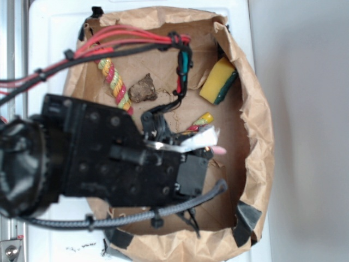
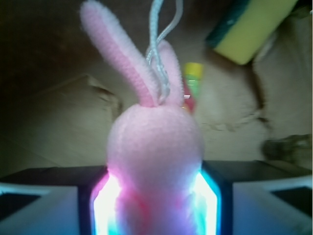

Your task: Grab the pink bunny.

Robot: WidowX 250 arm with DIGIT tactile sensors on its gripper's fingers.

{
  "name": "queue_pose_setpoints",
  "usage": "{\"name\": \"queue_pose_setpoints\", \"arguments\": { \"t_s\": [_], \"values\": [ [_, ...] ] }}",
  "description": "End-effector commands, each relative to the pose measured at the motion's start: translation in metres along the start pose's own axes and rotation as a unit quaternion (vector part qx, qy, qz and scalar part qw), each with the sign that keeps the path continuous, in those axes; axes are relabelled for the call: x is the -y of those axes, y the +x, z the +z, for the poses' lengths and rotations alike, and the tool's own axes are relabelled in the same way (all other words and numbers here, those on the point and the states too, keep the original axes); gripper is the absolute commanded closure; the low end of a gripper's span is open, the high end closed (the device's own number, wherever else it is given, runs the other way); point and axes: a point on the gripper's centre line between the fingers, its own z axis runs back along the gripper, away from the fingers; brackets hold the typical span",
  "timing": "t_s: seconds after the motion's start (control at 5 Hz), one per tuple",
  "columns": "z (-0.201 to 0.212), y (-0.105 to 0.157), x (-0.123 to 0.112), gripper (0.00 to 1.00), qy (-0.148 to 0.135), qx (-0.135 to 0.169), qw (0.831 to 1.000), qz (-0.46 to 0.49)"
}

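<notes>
**Pink bunny sits between the pincer pads, grip must be kept firm**

Pink bunny (image 2: 155, 161) fills the middle of the wrist view, its rounded body pressed on both sides by the lit pads of the pincer (image 2: 155, 215), so the pincer is closed on the plush toy. In the exterior view only a small pink tip (image 1: 218, 148) shows past the black arm (image 1: 109, 158), inside the brown paper bag (image 1: 256, 125) that lies open on the white table (image 1: 49, 33).

From left to right in the exterior view: the red-yellow-green twisted rope (image 1: 116, 84) lies at the upper left of the bag, then a brown crumpled lump (image 1: 143, 88), then a short second rope piece (image 1: 200, 121) just beside the pincer, and the yellow sponge with green side (image 1: 218, 81) at the upper right.

In the wrist view the left ear (image 2: 120, 54) stands long and tilted, the white loop (image 2: 159, 49) hangs over the ears, and the sponge (image 2: 252, 27) is far at the upper right.

My judgement is that the grasp is made and the hold must now be secured. The body is soft and can squeeze out, so the pads should stay centred on the thickest part, not on the ears or the loop. Any lift should go straight and slowly, away from the rope piece nearby. I cannot tell whether the bunny rests on the bag floor.
</notes>
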Motion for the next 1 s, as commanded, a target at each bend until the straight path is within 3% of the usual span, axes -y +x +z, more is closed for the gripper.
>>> {"name": "queue_pose_setpoints", "arguments": {
  "t_s": [0.0, 0.4, 0.8],
  "values": [
    [0.05, 0.024, -0.017, 1.0, 0.058, 0.025, 0.995, -0.08],
    [0.078, 0.04, -0.022, 1.0, -0.027, -0.034, 0.993, -0.113],
    [0.108, 0.039, -0.022, 1.0, -0.098, -0.038, 0.986, -0.127]
  ]
}}
